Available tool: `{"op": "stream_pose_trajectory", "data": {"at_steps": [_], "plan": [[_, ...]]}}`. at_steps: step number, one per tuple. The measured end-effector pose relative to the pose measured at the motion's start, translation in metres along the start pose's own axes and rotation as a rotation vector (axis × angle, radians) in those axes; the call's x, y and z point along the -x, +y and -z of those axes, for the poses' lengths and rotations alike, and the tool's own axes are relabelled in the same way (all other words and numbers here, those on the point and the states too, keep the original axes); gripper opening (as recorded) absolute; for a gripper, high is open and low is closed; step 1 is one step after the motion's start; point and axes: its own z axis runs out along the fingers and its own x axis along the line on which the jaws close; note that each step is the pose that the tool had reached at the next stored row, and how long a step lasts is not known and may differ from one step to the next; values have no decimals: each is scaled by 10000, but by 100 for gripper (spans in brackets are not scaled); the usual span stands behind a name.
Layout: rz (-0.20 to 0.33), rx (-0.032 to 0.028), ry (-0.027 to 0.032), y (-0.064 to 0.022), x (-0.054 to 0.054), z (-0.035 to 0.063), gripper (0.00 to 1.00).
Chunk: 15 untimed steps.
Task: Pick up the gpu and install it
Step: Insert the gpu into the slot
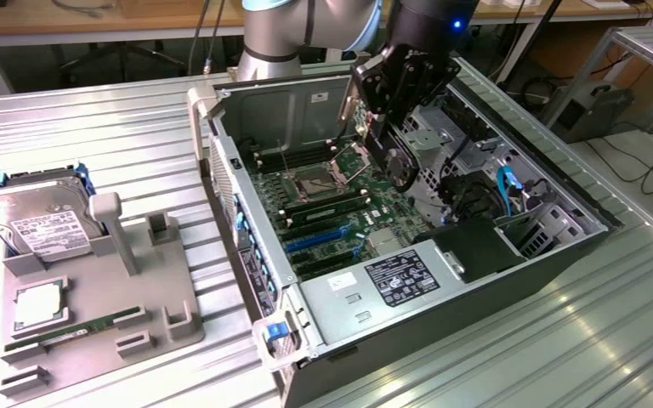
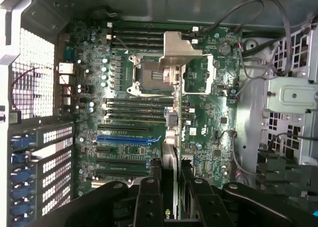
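**Gpu in grasp over open case**

Noted end effector (image 1: 393, 119) clamped on gpu (image 1: 400, 166), card hanging on edge below the fingers (image 2: 149, 197). Directly beneath: motherboard (image 2: 149, 113) inside open computer case (image 1: 303, 110), blue slot (image 2: 124, 139) close by. Well apart from end effector, toward exterior view's left: hard drive (image 1: 37, 225) in grey holder (image 1: 133, 314) on counter (image 1: 111, 119).

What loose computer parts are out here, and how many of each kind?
hard drive: 1, on the tray
processor: 1, on the tray
memory stick: 1, on the tray
gpu: 1, held in the gripper over the open case
Total: 4
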Motion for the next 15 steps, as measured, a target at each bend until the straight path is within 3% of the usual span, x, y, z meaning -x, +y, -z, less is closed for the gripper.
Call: {"op": "stream_pose_trajectory", "data": {"at_steps": [6, 8, 9, 15], "plan": [[1121, -16, 29, 0, 0, -4, 26], [1683, -24, 41, 0, 1, -7, 26], [2299, -33, 52, 0, 1, -11, 26], [3412, -52, 62, 0, 1, -18, 26]]}}
